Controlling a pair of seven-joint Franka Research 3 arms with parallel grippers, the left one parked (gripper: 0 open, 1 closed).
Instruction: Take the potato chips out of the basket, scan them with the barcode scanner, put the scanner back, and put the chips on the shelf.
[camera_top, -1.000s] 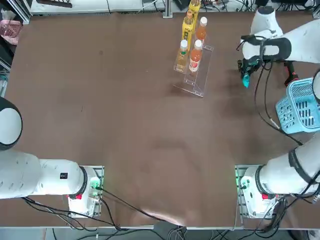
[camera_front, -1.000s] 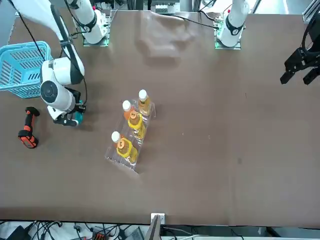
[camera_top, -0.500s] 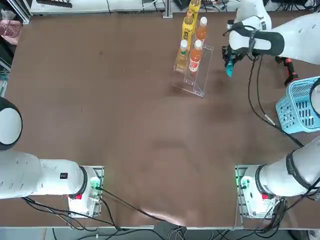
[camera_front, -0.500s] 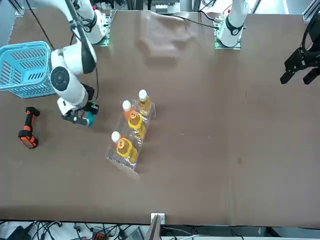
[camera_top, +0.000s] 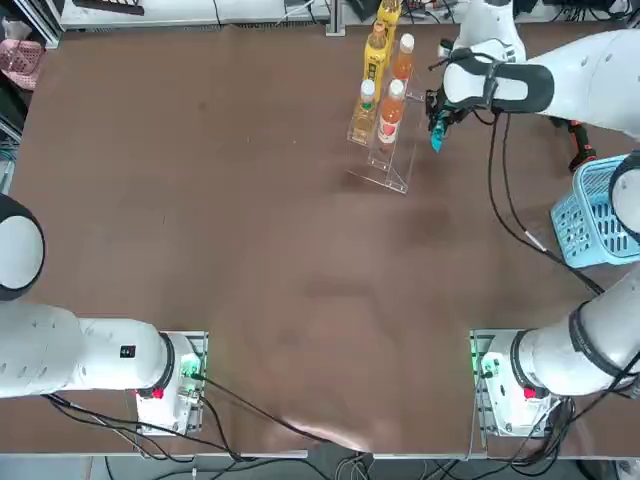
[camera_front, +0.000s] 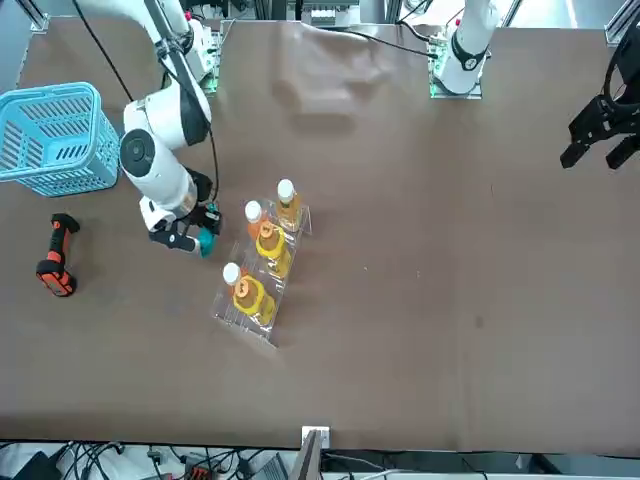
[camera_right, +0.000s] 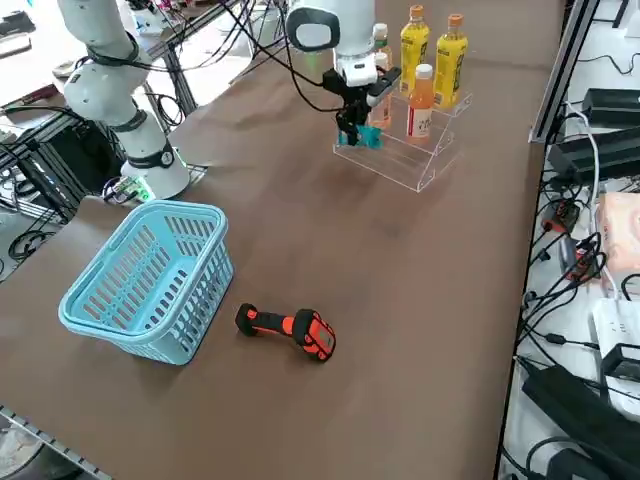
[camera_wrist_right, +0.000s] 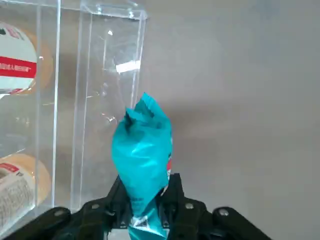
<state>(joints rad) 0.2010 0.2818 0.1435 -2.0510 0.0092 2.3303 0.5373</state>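
Placing step: chips go on the shelf (camera_top: 392, 160) next, I judge.
Right claw (camera_top: 436, 128): clamped on the potato chips (camera_wrist_right: 142, 150), hanging just beside the shelf's end, above the counter (camera_top: 250, 250).
Scanner (camera_right: 288, 327): lying beside the basket (camera_right: 150, 275).
Doing it well: aim for the bare acrylic step, clear of the bottles (camera_top: 391, 110), lower before letting go.

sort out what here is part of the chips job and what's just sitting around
Part of the job:
- potato chips, clamped in the right gripper beside the shelf
- shelf
- barcode scanner, lying on the table
- basket

Just there:
- drink bottles on the shelf
- parked left arm
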